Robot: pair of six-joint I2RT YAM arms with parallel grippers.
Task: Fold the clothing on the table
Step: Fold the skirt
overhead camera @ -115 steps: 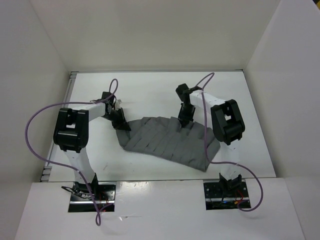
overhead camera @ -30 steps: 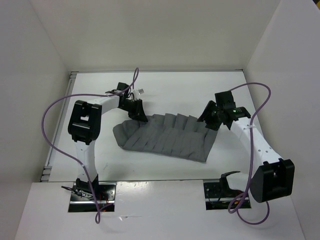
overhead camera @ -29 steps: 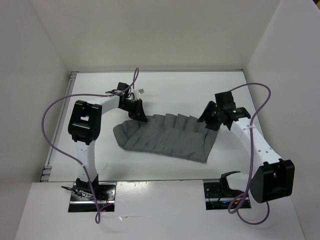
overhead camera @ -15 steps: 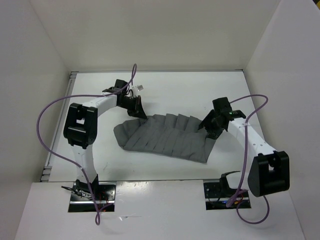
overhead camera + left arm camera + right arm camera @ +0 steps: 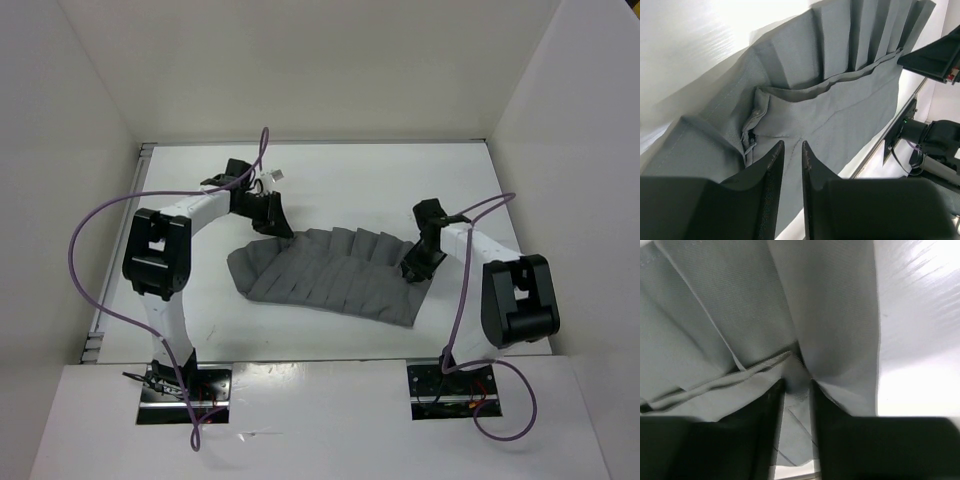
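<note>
The clothing (image 5: 330, 280) is a grey pleated skirt lying flat and fan-shaped in the middle of the white table (image 5: 340, 180). My left gripper (image 5: 272, 224) hovers at the skirt's far left corner. In the left wrist view this gripper (image 5: 792, 146) is open by a narrow gap, nothing is in it, and the skirt (image 5: 840, 110) lies beneath. My right gripper (image 5: 412, 268) is down on the skirt's right edge. In the right wrist view it (image 5: 796, 385) is open and straddles a raised fold of the skirt (image 5: 740, 315).
White walls (image 5: 80, 120) close the table on the left, back and right. Purple cables (image 5: 95, 225) loop off both arms. The arm bases (image 5: 185, 390) sit at the near edge. Part of the right arm (image 5: 935, 55) shows beyond the skirt in the left wrist view.
The right arm has folded its elbow back toward its base, and its gripper has moved to the skirt's right edge with the jaws narrowing. The left jaws have parted. The skirt lies further left than at first.
</note>
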